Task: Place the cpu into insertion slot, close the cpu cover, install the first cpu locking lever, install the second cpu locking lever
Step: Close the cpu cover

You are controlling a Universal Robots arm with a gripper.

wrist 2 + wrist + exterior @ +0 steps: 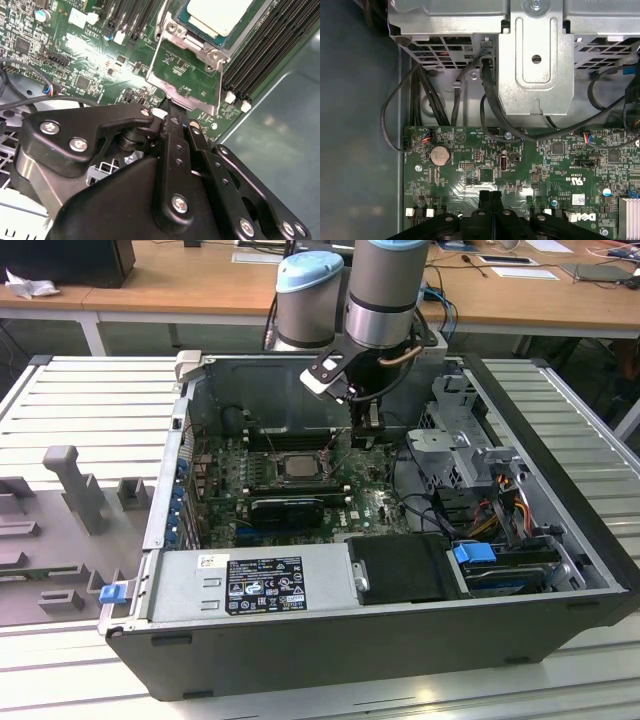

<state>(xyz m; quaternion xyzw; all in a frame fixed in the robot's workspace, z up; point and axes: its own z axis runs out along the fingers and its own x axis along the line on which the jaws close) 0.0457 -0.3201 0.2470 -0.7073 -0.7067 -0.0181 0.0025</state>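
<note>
Already the small pale silver-grey square cpu [220,12] is sitting in the silvery-rimmed square insertion slot [172,28], and the thin windowed metal cpu cover [200,105] is standing raised. The clenched black pincer [169,106] is touching its free edge, probably risking slipping off onto the green motherboard [100,55].

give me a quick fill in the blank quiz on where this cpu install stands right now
1. The cpu lies ____ the insertion slot.
2. The cpu cover is tilted up and ____, with green board showing through its window.
3. In the second wrist view the gripper has its tip at the lower ____ of the cpu cover.
4. In both wrist views the gripper's fingers are ____.

Missing words: in; open; edge; shut
</note>
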